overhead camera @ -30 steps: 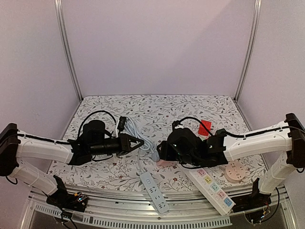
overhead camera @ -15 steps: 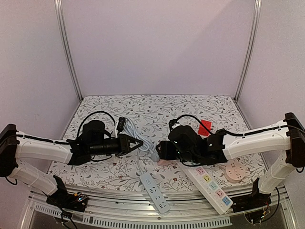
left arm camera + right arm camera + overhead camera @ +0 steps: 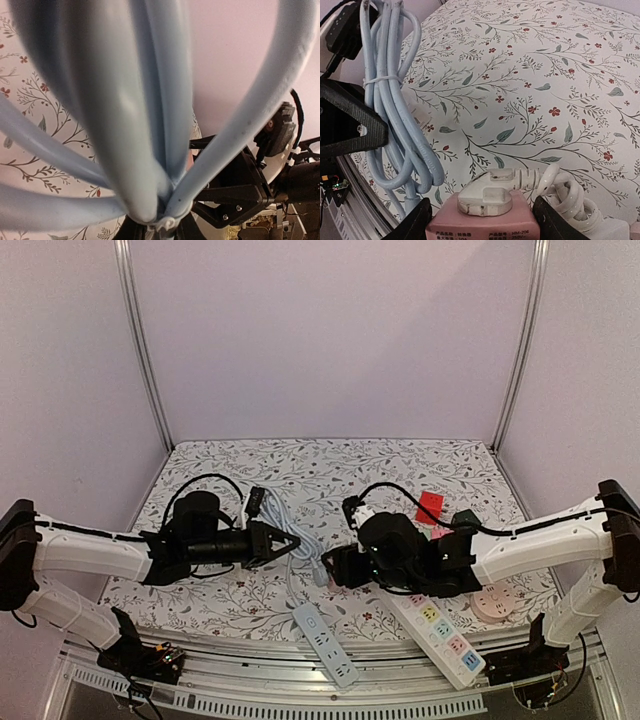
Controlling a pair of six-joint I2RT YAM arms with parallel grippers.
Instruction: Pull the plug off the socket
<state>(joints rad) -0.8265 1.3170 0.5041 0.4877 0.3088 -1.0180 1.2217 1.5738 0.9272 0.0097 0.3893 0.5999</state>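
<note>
Pale walls stand around the bench point(image 3: 400, 465), which has a flowered cover. We take the pink socket point(image 3: 482, 227) as our landmark. It is a small block, and the right jaws are grasping it by its two sides; we cannot tell whether it also rests on the bench. The white plug point(image 3: 485, 196) sits on the upper face of the socket, pressed fully in. Its white cord point(image 3: 560, 192) leaves to the right of the socket in tight coils. To the left of the socket, the left jaws are clenched on a tied bundle of blue cable point(image 3: 395, 125), which hangs just beside the socket.

We judge that the plug is light and hard, with a smooth rounded back that may slip between flat pads. Its pins probably hold with firm friction, so the pull should go straight away from the socket face, not sideways. The best hold, we think, is across the sides of the plug body, close to the socket. The cord is soft, and pulling there would only strain its joint. The socket is also light, so it must be held firmly or it will follow the plug.
</note>
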